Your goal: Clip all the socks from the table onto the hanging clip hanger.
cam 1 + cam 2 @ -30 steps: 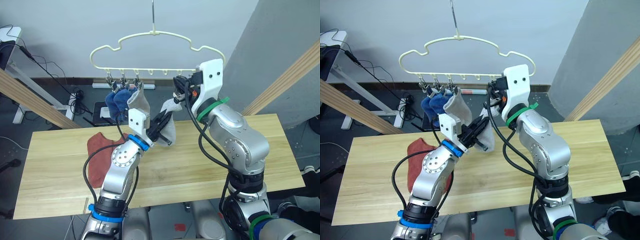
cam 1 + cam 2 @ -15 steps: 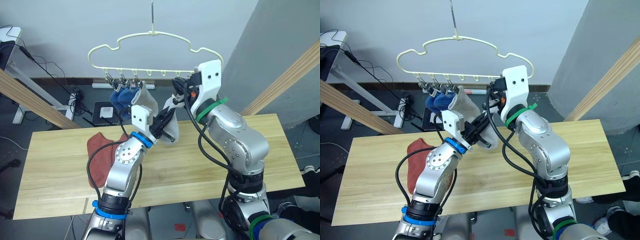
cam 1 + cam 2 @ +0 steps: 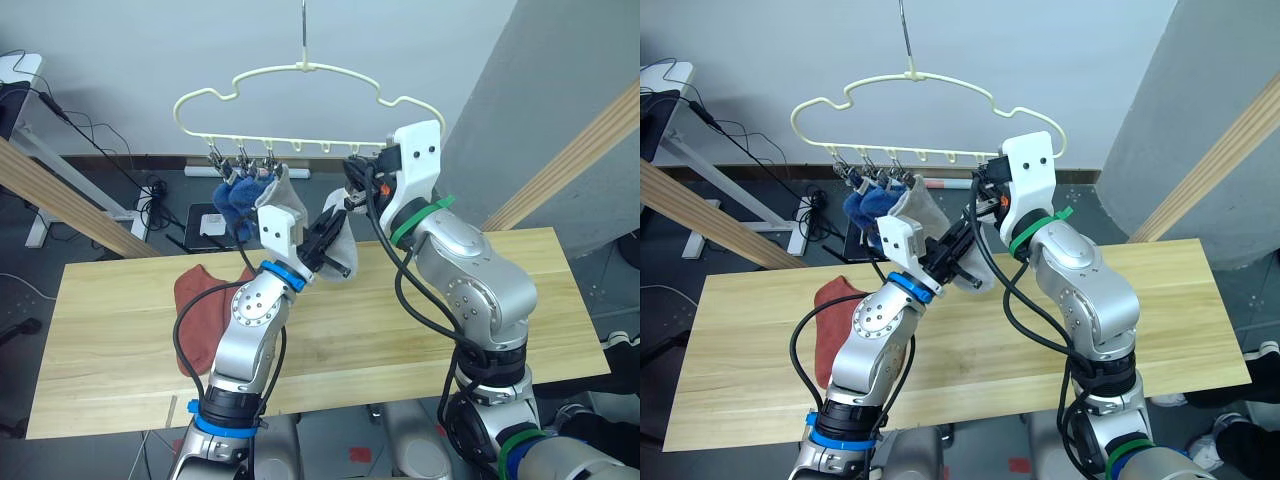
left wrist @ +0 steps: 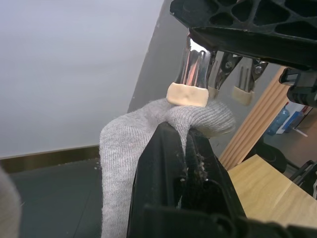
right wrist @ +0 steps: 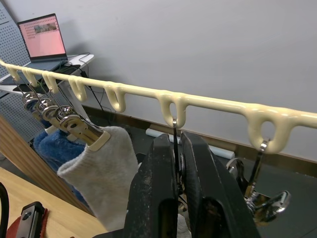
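Observation:
The cream clip hanger (image 3: 300, 68) hangs above the table (image 3: 450, 330). On its left clips hang two blue socks (image 3: 232, 200) and one grey sock (image 3: 283, 198). My left gripper (image 3: 335, 228) is shut on a second grey sock (image 4: 124, 148) and holds its edge just under a silver clip (image 4: 188, 74). My right gripper (image 3: 355, 190) is shut on that clip's upper end, under the hanger bar (image 5: 198, 101). A rust-red sock (image 3: 205, 300) lies on the table's left part, beside my left arm.
Slanted wooden poles stand at the left (image 3: 60, 200) and right (image 3: 570, 165) of the table. Behind the hanger are a grey wall and floor cables (image 3: 150, 195). A laptop (image 5: 44, 37) sits far off in the right wrist view.
My left gripper has lifted the grey sock up and a little right, closer to the clip in my right gripper. The hanger has swayed slightly left.

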{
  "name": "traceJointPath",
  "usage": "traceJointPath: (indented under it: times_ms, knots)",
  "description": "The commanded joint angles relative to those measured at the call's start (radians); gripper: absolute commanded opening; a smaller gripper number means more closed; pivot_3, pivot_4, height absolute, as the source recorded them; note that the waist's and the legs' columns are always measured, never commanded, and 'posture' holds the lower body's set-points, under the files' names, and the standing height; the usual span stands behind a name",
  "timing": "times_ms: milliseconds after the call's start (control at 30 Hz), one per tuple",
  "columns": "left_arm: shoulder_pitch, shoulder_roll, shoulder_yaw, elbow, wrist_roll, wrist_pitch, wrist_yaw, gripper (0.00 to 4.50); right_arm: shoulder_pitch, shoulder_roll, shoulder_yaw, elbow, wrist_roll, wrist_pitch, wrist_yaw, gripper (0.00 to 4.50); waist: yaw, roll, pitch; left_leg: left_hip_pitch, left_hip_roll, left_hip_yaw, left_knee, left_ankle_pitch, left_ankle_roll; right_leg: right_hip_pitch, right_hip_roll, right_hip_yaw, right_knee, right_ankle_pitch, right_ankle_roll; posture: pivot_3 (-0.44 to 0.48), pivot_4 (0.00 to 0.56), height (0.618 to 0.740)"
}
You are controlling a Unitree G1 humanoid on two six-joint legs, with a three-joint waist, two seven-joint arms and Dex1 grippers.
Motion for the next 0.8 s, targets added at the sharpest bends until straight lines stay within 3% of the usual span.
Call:
traceJointPath:
  times_ms: [33, 100, 433, 600, 800]
  knots:
    - [-0.008, -0.013, -0.012, -0.052, -0.011, -0.006, 0.003, 0.0, 0.006, 0.017, -0.001, -0.039, 0.017, 0.012, -0.013, 0.31, 0.0, 0.0, 0.0, 0.0, 0.0, 0.0, 0.0, 0.0, 0.0, 0.0, 0.0, 0.0, 0.0, 0.0, 0.0, -0.143, 0.36, 0.74]
    - [-0.01, -0.016, -0.011, -0.048, -0.009, -0.007, 0.005, 0.0, 0.008, 0.023, -0.005, -0.041, 0.022, 0.01, -0.015, 0.83, 0.0, 0.0, 0.0, 0.0, 0.0, 0.0, 0.0, 0.0, 0.0, 0.0, 0.0, 0.0, 0.0, 0.0, 0.0, -0.144, 0.357, 0.74]
    - [-0.016, -0.026, -0.011, -0.042, -0.005, -0.004, 0.014, 0.0, 0.003, 0.02, -0.008, -0.047, 0.025, 0.023, -0.013, 4.46, 0.0, 0.0, 0.0, 0.0, 0.0, 0.0, 0.0, 0.0, 0.0, 0.0, 0.0, 0.0, 0.0, 0.0, 0.0, -0.141, 0.354, 0.74]
    - [-0.013, -0.022, -0.013, -0.045, -0.003, -0.002, 0.01, 0.0, 0.002, 0.013, -0.013, -0.058, 0.033, 0.025, -0.01, 4.46, 0.0, 0.0, 0.0, 0.0, 0.0, 0.0, 0.0, 0.0, 0.0, 0.0, 0.0, 0.0, 0.0, 0.0, 0.0, -0.139, 0.355, 0.74]
    - [-0.003, 0.001, -0.016, -0.044, -0.003, 0.003, -0.008, 0.0, 0.101, -0.133, -0.074, -0.292, 0.217, 0.141, 0.142, 4.46, 0.004, 0.0, 0.0, -0.001, 0.0, -0.001, -0.001, 0.0, 0.0, 0.0, 0.0, -0.001, -0.001, 0.0, 0.0, -0.135, 0.357, 0.74]
